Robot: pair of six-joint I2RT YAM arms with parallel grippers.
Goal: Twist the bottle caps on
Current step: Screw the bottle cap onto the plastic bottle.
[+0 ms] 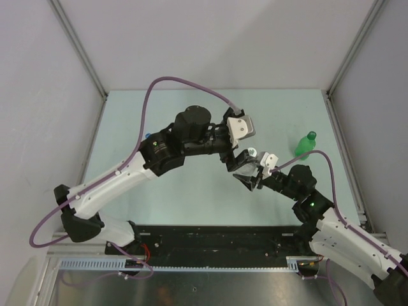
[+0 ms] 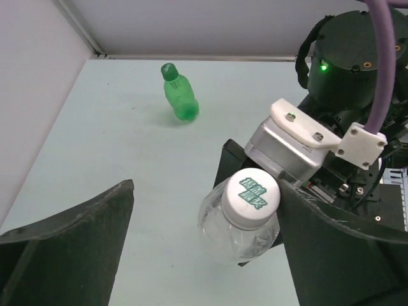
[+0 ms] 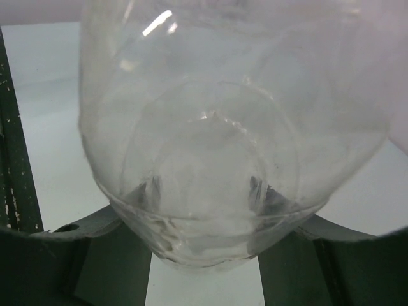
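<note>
Black flat strip [image 1: 217,237] along the near edge, then pale mint table [image 1: 185,197], smooth and matt. At mid-table, clear bottle [image 2: 239,229], thin-walled, glossy, rounded, held by right gripper [image 1: 248,175], closed against its sides. On its neck, white cap [image 2: 253,194], round and flat-topped, green lettering printed on top. Around that cap, left gripper [image 2: 205,191] spread wide, blunt black fingers [image 2: 76,248] well off on one side, close beside on the other, gripping nothing. Farther right, well apart, green bottle [image 1: 305,145], translucent, upright, green cap [image 2: 169,71] on. Looped purple cable [image 1: 185,81] over left arm [image 1: 115,182]. Beyond, plain pale grey walls [image 1: 217,38], flat and unmarked, with bare metal posts [image 1: 80,48] in the corners
</note>
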